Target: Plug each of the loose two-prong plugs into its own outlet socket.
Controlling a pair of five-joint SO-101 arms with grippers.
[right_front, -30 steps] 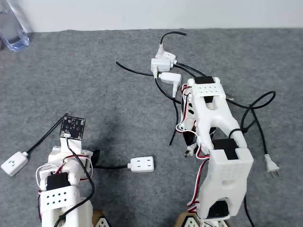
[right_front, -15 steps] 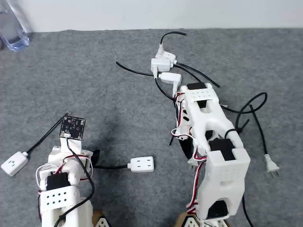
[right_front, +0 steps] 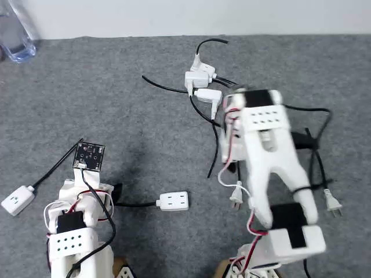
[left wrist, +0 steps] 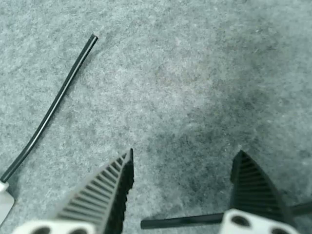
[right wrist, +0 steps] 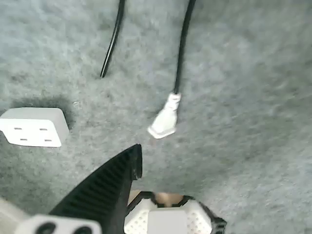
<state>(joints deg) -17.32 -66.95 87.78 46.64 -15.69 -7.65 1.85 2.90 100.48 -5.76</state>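
far sockets (right_front: 193,79) looked filled. two plugs lay loose on the surface (right_front: 116,87): near plug (right_front: 236,196), outer plug (right_front: 331,202). two sockets empty. left hand (left wrist: 185,155) gaped wide, holding nothing; right hand (right wrist: 144,163), the same.

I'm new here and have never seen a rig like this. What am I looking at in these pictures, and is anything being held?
These are two small robot arms on a grey table. The high picture looks down on both: the left arm folded up, the right arm stretched forward. The other two pictures come from a camera on each wrist. On the table lie the middle socket, the left socket, three back sockets, each with a plug in it, and two loose plugs: the middle plug and the right plug, plus black cables. The left gripper has its jaws open and empty. The right arm holds nothing either.
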